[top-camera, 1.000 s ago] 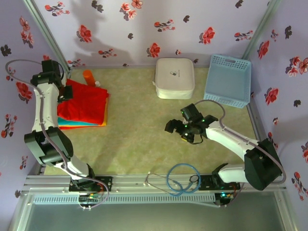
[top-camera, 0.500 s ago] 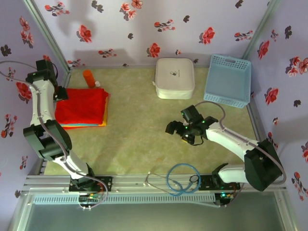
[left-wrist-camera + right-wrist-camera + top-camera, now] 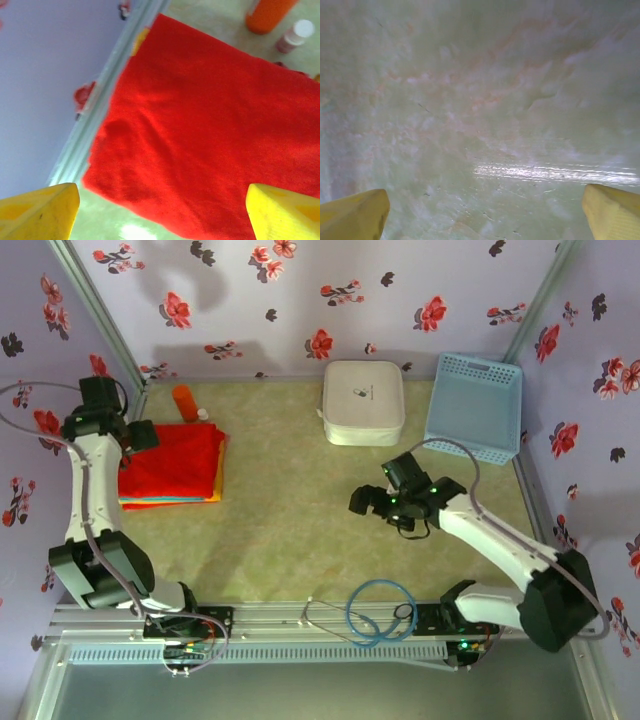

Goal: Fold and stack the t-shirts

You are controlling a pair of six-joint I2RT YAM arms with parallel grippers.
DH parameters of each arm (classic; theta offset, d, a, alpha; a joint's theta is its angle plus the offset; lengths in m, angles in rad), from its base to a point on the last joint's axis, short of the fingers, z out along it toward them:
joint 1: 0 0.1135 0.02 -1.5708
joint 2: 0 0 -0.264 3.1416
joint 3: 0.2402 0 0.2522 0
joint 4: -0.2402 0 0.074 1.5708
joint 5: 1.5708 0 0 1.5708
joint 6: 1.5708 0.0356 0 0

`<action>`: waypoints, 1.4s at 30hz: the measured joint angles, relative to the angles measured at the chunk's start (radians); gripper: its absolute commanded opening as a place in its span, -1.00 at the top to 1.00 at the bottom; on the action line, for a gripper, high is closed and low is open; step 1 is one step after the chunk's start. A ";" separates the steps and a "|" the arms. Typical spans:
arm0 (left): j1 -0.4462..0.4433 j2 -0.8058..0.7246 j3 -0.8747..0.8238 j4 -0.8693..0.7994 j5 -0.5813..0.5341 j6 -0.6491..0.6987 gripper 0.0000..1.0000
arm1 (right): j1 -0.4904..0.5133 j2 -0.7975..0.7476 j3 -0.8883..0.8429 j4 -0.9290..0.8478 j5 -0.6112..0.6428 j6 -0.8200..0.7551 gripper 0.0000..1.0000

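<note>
shirt stack (image 3: 172, 465): well left of case (image 3: 363, 402), at left edge of worktop (image 3: 280, 530). folded red shirt (image 3: 210, 135) on top, teal and orange edges showing beneath on near side.
left tool (image 3: 160, 212): over stack's left edge, far left of case. fingers wide apart, gripping nothing, red cloth below.
right tool (image 3: 485, 212): nearer than case, slightly right. fingers wide apart, empty, above bare worktop.
orange bottle (image 3: 184, 402): left of case, just behind stack.
basket (image 3: 473, 405): just right of case.
</note>
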 measured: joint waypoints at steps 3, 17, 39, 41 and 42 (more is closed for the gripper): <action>-0.041 -0.036 -0.120 0.113 0.034 -0.006 -0.70 | 0.000 -0.103 0.032 -0.056 0.110 -0.056 -0.99; -0.109 -0.216 -0.745 0.797 0.080 -0.024 -0.83 | -0.025 -0.581 -0.336 0.170 0.825 -0.453 -0.99; -0.155 -0.110 -1.171 1.726 0.011 0.029 -0.83 | -0.410 -0.027 -0.614 1.135 0.671 -0.688 -0.99; -0.158 -0.072 -1.189 1.808 0.010 0.032 -0.83 | -0.449 0.026 -0.589 1.174 0.610 -0.684 -0.99; -0.159 -0.053 -1.195 1.844 0.010 0.032 -0.83 | -0.465 0.049 -0.576 1.186 0.584 -0.681 -0.99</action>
